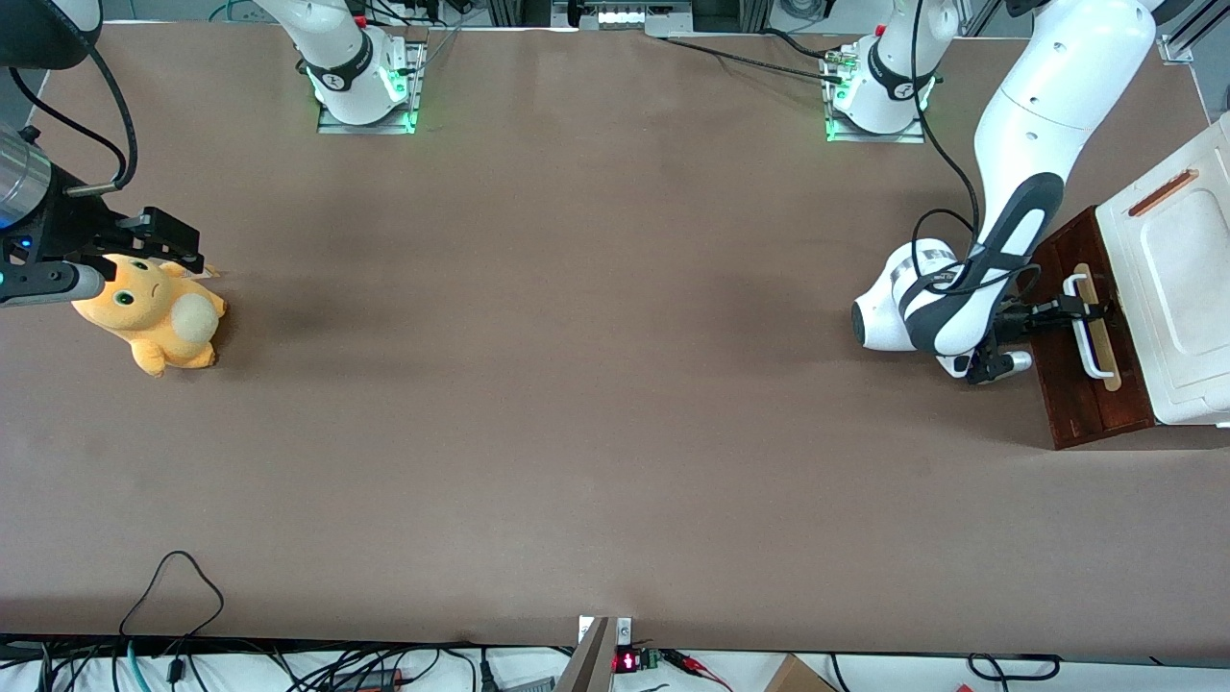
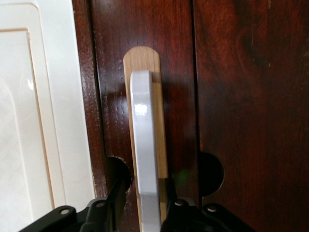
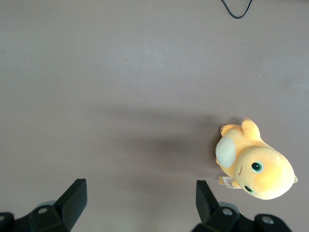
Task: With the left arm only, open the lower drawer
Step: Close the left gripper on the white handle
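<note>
A wide brown table (image 1: 577, 384) seen from above, read from the parked arm's end across to the working arm's end.

At about nine o'clock in the front view lies an orange plush toy (image 1: 154, 317) on its side, well apart from all the work.

The middle of the table is plain matte brown covering. Cables and a small red-lit box run along the six o'clock edge, and the two arm bases with green lights sit at the twelve o'clock edge.

At about three o'clock stands a white cabinet (image 1: 1177, 288). The lower drawer (image 1: 1086, 384) shows as a dark reddish-brown wooden front, with a white bar handle (image 1: 1091, 336) mounted over a tan strip (image 2: 145, 63).

The left arm (image 1: 1019, 173) reaches down from twelve o'clock and bends level, so that its gripper (image 1: 1071, 312) points straight at the drawer front, probably to pull squarely outward.

In the left wrist view the gripper's black fingers (image 2: 181, 212) sit on either side of the white bar, straddling the handle. They are still closing, set wider than the bar; they are not yet pinching it.

The drawer front appears flush with the panel beside it, so the drawer is judged not yet pulled out.
</note>
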Robot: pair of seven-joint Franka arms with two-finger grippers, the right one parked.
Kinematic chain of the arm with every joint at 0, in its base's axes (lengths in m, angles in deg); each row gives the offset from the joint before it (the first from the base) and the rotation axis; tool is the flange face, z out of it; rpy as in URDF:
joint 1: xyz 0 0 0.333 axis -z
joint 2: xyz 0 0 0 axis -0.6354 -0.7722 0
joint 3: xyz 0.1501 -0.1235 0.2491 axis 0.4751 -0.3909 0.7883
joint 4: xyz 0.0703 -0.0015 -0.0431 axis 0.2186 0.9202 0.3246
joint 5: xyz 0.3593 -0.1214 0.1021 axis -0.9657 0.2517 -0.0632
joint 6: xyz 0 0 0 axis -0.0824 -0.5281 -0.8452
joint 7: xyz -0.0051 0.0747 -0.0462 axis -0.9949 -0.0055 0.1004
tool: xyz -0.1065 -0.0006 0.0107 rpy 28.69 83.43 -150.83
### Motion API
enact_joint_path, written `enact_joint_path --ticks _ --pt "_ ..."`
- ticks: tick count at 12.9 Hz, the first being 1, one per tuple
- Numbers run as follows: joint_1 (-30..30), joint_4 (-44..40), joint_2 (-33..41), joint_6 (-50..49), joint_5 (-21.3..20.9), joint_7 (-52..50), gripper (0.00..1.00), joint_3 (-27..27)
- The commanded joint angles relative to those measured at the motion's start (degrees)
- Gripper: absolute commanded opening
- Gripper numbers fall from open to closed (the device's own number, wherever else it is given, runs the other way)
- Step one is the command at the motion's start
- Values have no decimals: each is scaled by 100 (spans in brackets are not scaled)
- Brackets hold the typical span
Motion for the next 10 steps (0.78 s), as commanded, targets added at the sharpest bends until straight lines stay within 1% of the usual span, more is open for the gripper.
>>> enact_joint_path --ticks 1,5,6,8,9,10 --pt "-32 -175 -116 64 -156 187 38 31" --pt "-67 -184 -116 73 -296 214 35 31" --pt "-75 -184 -116 73 -305 223 30 31" --pt "-84 -184 -151 73 -305 214 17 31" --pt "-76 -184 -151 73 -305 214 14 31" --pt "-84 -184 -151 73 -314 223 9 31"
